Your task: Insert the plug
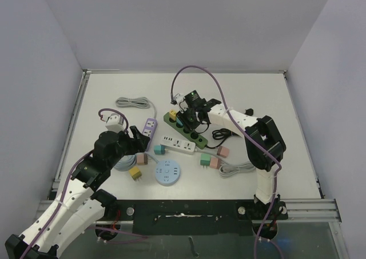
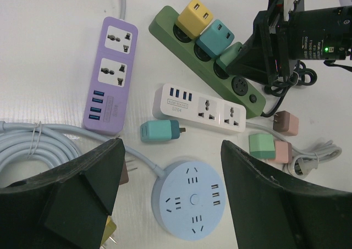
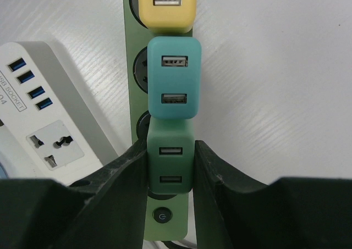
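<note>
The green power strip [image 3: 130, 34] runs straight ahead beneath the right claw [image 3: 169, 161]; the claw pinches the green plug [image 2: 231, 54] by its flanks, on the strip directly under it; seating looks to be the step in hand, though depth is hidden; the next move calls for a square press down, then letting go; the plug is a squat block, two USB ports on top, seemingly touching the teal plug [image 3: 174, 78] just ahead.

In the right wrist view, the teal adapter [image 3: 173, 78] is sitting tight against the green adapter [image 3: 170, 162] at 12 o'clock, with the yellow adapter [image 3: 166, 7] standing beyond it, leaving no gap there. The white strip [image 3: 44, 117] is crowding the 9 o'clock side. Bare bench [image 3: 269, 67] is lying free from 1 to 4 o'clock.
</note>
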### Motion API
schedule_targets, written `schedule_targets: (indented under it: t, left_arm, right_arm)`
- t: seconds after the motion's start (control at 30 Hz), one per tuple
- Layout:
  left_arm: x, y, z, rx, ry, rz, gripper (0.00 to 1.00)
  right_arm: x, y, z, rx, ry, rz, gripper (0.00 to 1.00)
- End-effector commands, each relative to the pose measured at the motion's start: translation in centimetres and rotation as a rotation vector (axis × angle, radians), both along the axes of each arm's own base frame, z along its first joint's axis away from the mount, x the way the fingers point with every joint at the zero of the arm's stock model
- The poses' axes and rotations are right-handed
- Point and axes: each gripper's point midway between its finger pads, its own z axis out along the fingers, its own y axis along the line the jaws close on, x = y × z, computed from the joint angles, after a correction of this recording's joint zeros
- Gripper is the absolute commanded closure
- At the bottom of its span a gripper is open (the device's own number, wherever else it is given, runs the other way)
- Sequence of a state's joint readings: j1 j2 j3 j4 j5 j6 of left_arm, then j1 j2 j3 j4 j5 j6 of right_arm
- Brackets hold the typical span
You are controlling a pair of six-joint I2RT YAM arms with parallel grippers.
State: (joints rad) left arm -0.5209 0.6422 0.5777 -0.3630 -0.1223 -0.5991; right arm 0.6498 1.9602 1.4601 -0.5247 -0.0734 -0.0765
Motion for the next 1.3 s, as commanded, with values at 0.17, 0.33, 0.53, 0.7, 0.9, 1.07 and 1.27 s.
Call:
schedule_targets:
  t: [0.17,0.33,0.53,0.7,0.9,1.07,1.27]
  left_arm:
    - [0.3,-0.4,1.7,-0.042,-0.053,-0.010,0.30]
    - [0.3,-0.4,1.7,-0.041,-0.053,-0.008,0.30]
    - [0.4,-0.3,1.7,-0.037,-0.054,-0.004,0.30]
    - [0.3,-0.2,1.7,-0.033,-0.052,-0.002,0.30]
    - [0.4,-0.3,1.8,-0.034,-0.055,-0.004,0.30]
    - [0.4,-0.3,1.9,-0.035,-0.058,-0.005,0.30]
    - [0.3,-0.3,1.8,-0.035,-0.056,-0.009,0.30]
  right_arm:
    - [-2.0,-4.1,-9.7,-0.184,0.145,-0.097,1.00]
    - [-4.4,-4.4,-12.4,-0.223,0.244,-0.130,1.00]
    - [-5.6,-5.7,-14.6,-0.291,0.266,-0.152,1.00]
    - [-2.4,-3.6,-8.7,-0.191,0.120,-0.180,1.00]
    - [0.6,-0.1,1.6,0.001,-0.030,-0.168,0.72]
    - [0.8,0.6,4.6,0.035,-0.035,-0.153,0.56]
    - [0.3,0.7,5.1,0.057,-0.017,-0.151,0.53]
